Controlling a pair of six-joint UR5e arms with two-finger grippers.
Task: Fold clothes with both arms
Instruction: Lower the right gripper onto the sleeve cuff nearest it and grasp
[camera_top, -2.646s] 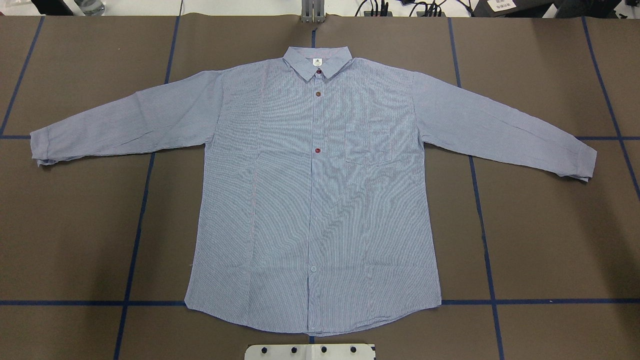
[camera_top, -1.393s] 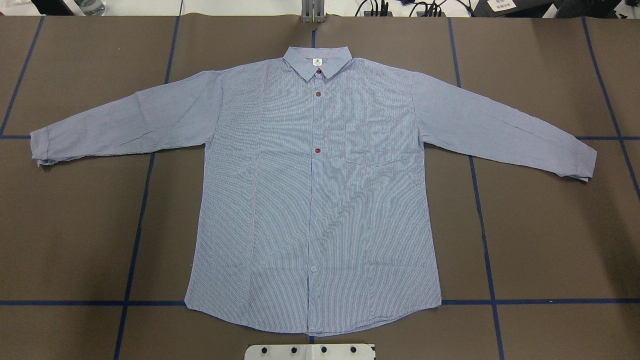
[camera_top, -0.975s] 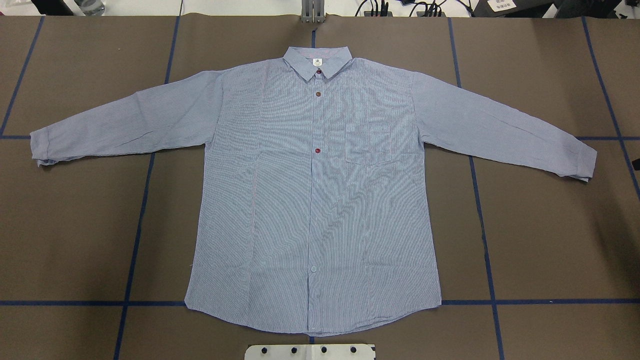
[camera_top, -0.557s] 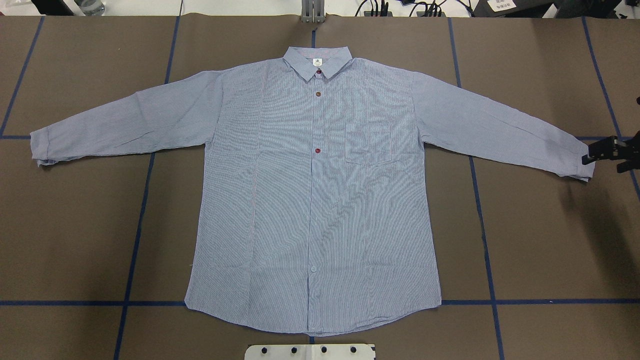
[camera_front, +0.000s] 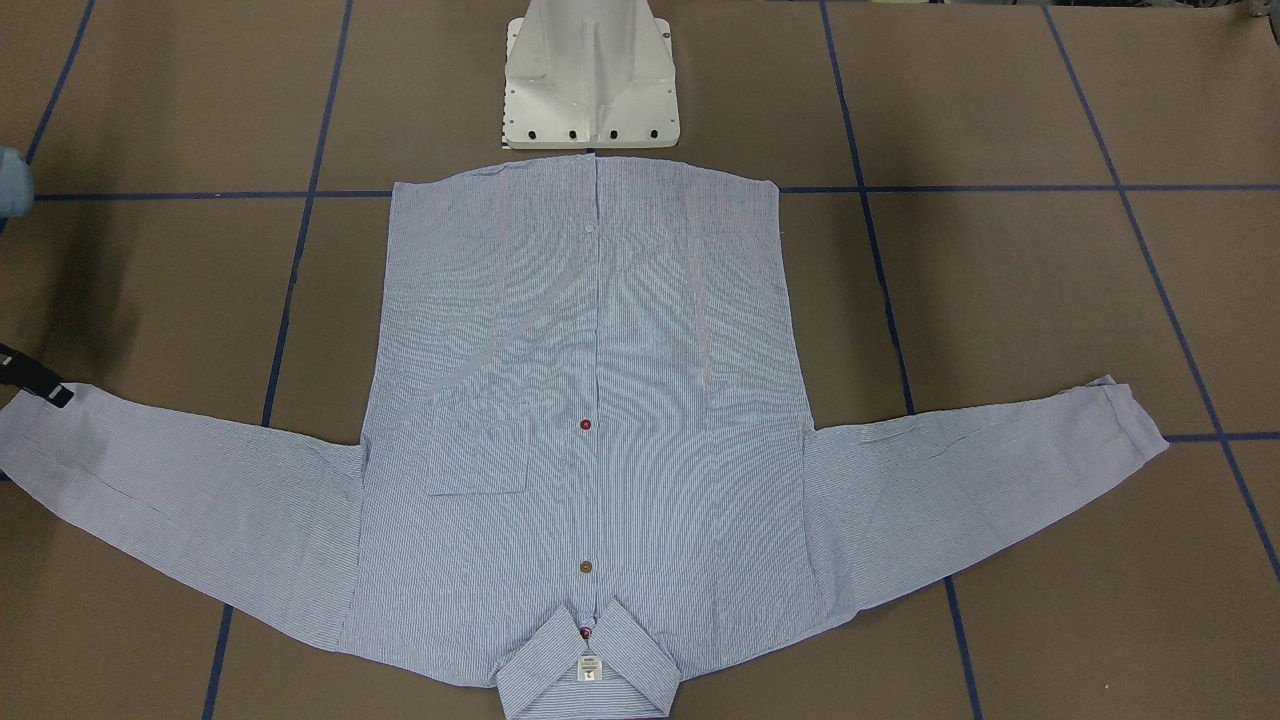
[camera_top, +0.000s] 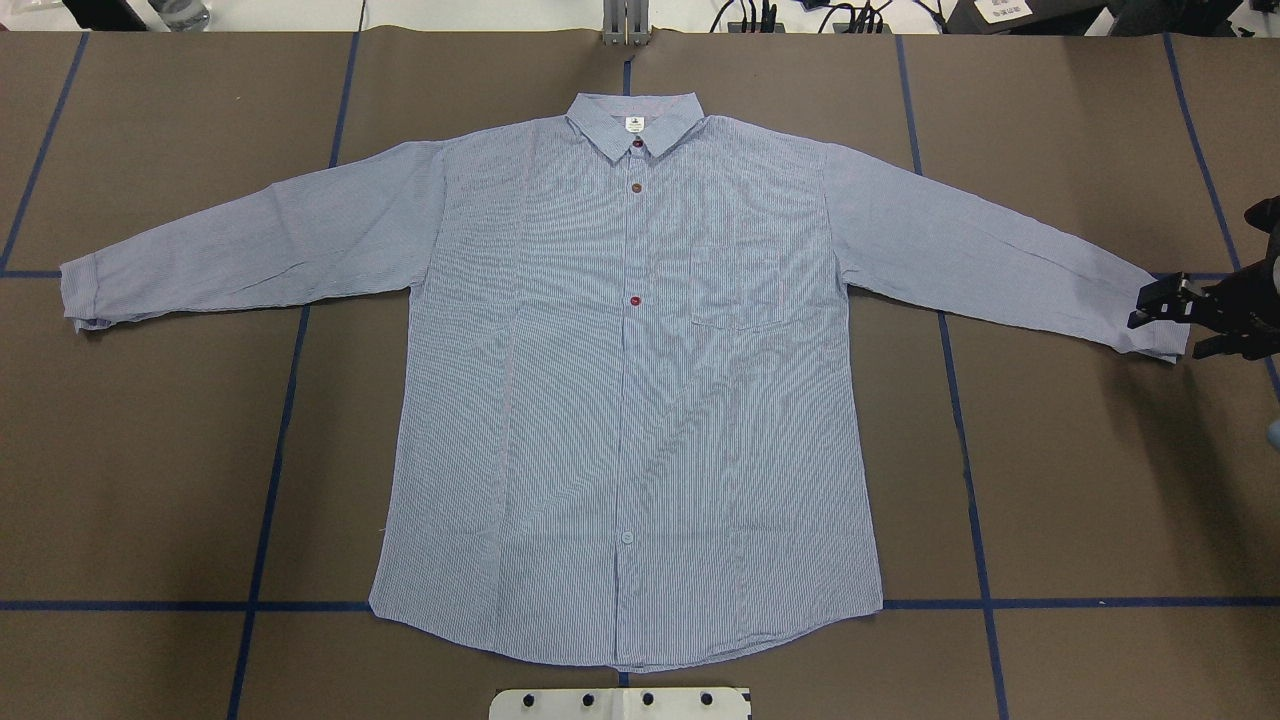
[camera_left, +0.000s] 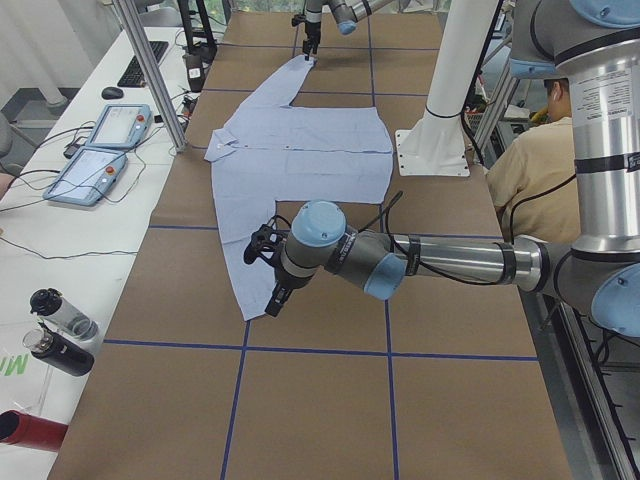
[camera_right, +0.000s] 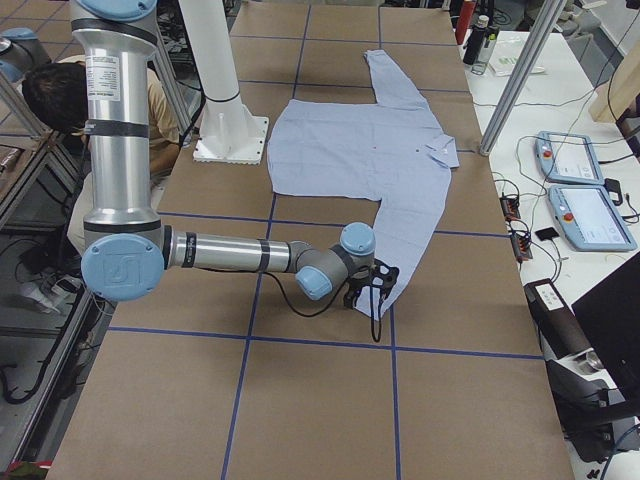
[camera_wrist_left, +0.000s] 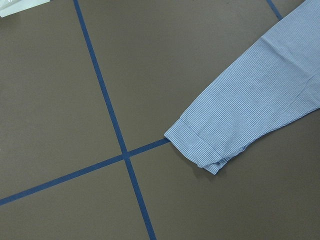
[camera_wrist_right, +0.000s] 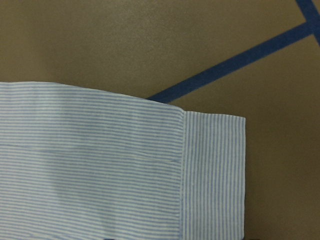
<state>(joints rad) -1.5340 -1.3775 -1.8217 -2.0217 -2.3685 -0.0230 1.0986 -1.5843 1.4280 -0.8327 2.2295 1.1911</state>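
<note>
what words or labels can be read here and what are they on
None can be read for sure.
The neck label in the shirt: print too small.
The sticker on the right arm: print too small.
The paper past the table: blurred.

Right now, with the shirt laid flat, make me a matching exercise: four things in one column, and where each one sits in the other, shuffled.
1. collar
2. chest pocket
3. right gripper
4. white pedestal base

A. jaws apart at a sleeve cuff
B. just beyond the hem
C. end of the shirt farthest from the robot
D. beside the button line, on the robot's right

Pairs: 1-C, 2-D, 3-A, 4-B
</note>
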